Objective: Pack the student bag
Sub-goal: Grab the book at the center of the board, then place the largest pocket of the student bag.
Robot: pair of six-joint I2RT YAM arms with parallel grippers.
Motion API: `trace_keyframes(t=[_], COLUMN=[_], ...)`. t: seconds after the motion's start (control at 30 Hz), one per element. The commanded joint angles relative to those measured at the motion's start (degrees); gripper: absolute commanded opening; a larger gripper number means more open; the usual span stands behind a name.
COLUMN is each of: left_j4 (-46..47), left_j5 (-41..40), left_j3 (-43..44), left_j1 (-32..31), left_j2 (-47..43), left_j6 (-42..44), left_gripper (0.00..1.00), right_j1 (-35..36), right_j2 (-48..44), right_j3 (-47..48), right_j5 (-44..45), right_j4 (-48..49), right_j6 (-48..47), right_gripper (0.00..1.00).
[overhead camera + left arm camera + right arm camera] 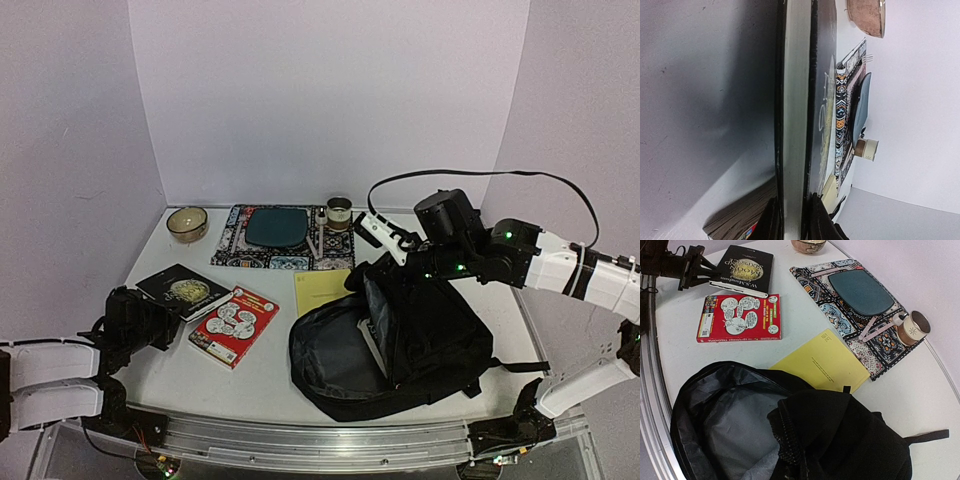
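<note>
The student bag [420,350] lies on the right side of the counter [270,390]. Its mouth is open toward the books and its grey inside shows. It is big, soft and floppy. It has no shape of its own, so the mouth would likely sag shut if nobody held it up. The best place to take it is the top edge by the zipper, where the cloth is thick and should not slide out.

The right hand [375,270] is up there, closed tight. It seems to pinch that top edge and lift it, but its fingers are lost in the black cloth, so I cannot tell the exact spot.

The left hand [795,220] is narrow, with one finger on each cover of the black book [797,100], right at the book's edge. The book is stiff and flat, and likely a bit heavy for so small a hold — its shiny cover could slip.

The red book [233,325] and the yellow pad [322,292] lie flat beside the bag, not packed yet.
</note>
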Motion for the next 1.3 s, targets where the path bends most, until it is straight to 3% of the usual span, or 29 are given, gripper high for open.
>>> trace_keyframes(t=[0.0, 0.23, 0.43, 0.53, 0.73, 0.93, 1.27], left_j4=[-4.8, -15.3, -19.9, -20.7, -22.1, -22.0, -14.3], left_j5=[-0.2, -2.9, -2.5, -1.2, 0.6, 7.9, 21.0], left_j3=[1.6, 10.7, 17.9, 21.2, 27.1, 31.7, 34.8], left_j1=[0.2, 0.2, 0.2, 0.2, 0.2, 0.2, 0.1], left_j2=[-2.1, -7.1, -8.6, -8.6, -8.9, -7.3, -2.9], left_j6=[2.6, 9.3, 15.0, 18.1, 22.2, 25.3, 27.6], left_gripper=[0.00, 0.00, 0.00, 0.00, 0.00, 0.00, 0.00], right_j1=[-0.1, 0.0, 0.0, 0.0, 0.0, -0.1, -0.9], right_j2=[0.9, 3.9, 4.9, 5.8, 5.9, 5.4, 7.7], right_j3=[0.0, -0.6, -0.8, -0.5, 0.4, 2.4, 9.8], right_j5=[-2.4, -7.7, -7.3, -9.0, -8.4, -10.6, -15.8], right_j4=[2.3, 1.6, 1.4, 1.2, 1.2, 2.2, 2.8], right_j6=[1.2, 3.9, 5.4, 6.5, 8.9, 11.8, 15.5], right_gripper=[0.00, 0.03, 0.06, 0.16, 0.51, 0.74, 0.96])
